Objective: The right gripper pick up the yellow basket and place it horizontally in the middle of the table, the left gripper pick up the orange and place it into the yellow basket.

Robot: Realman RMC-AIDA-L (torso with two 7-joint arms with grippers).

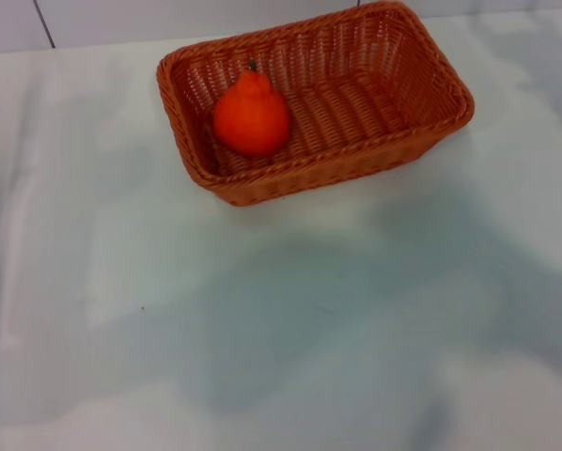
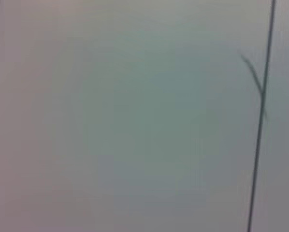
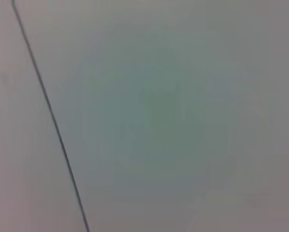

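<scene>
The basket [image 1: 384, 141], woven and orange-brown, lies lengthwise across the far middle of the white table [image 1: 281, 329], slightly tilted in plan. Inside it, toward its left end, the orange [image 1: 251, 115] stands upright with its dark stem on top. Neither gripper appears in the head view. Both wrist views show only a pale surface crossed by a thin dark line, with no fingers visible.
A pale wall with a dark seam [image 1: 43, 23] runs along the table's far edge. Soft grey shadows fall across the tabletop in front of the basket.
</scene>
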